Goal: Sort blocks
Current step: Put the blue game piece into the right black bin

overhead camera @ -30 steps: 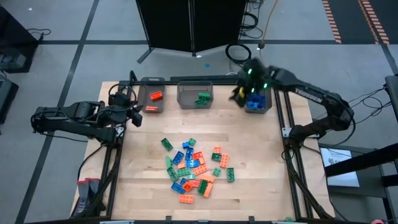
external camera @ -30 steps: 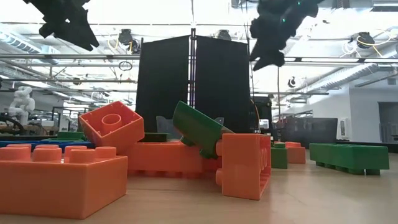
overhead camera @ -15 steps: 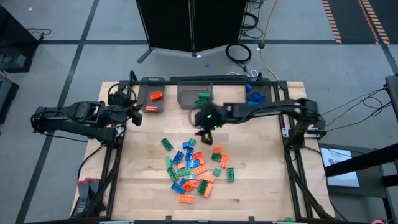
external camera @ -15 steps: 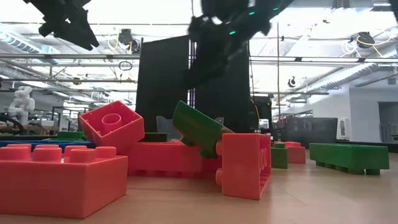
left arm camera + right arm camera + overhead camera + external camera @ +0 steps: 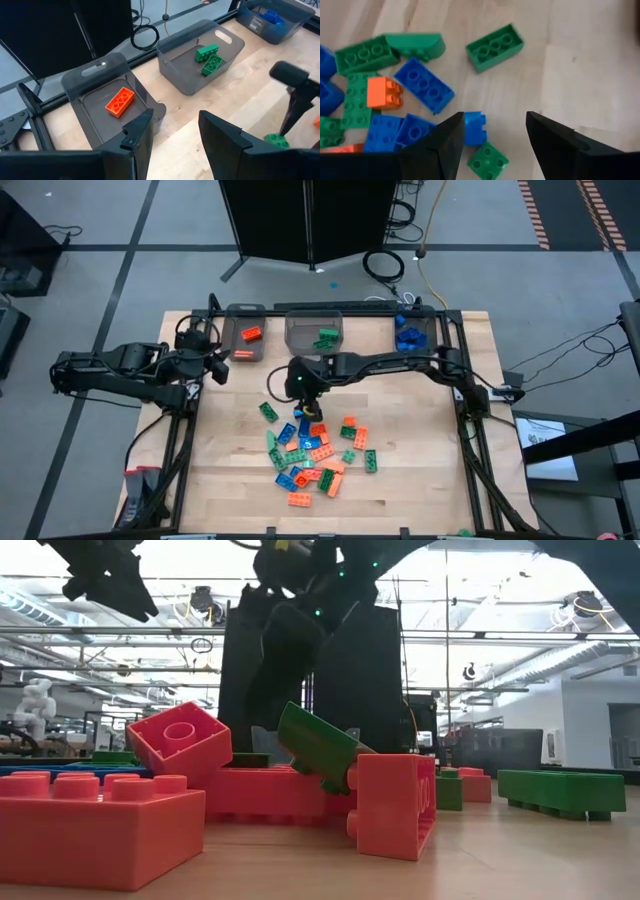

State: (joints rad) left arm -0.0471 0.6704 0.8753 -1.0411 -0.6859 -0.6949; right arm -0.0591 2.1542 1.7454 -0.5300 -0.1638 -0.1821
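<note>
right gripper [image 5: 303,402]: swung from blue bin [image 5: 413,337] at 1 o'clock to pile top, fingers apart, empty | blocks [image 5: 315,450]: heaped at centre, next pick due | left gripper [image 5: 218,366]: apart, waits at 9 o'clock

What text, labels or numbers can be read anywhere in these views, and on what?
None readable: the blocks and the table show no lettering in any view, and the small pale label on the grey bin with the blue blocks is too small to read.
Room beyond the table, low view: any signs are too small and blurred to read.
</note>
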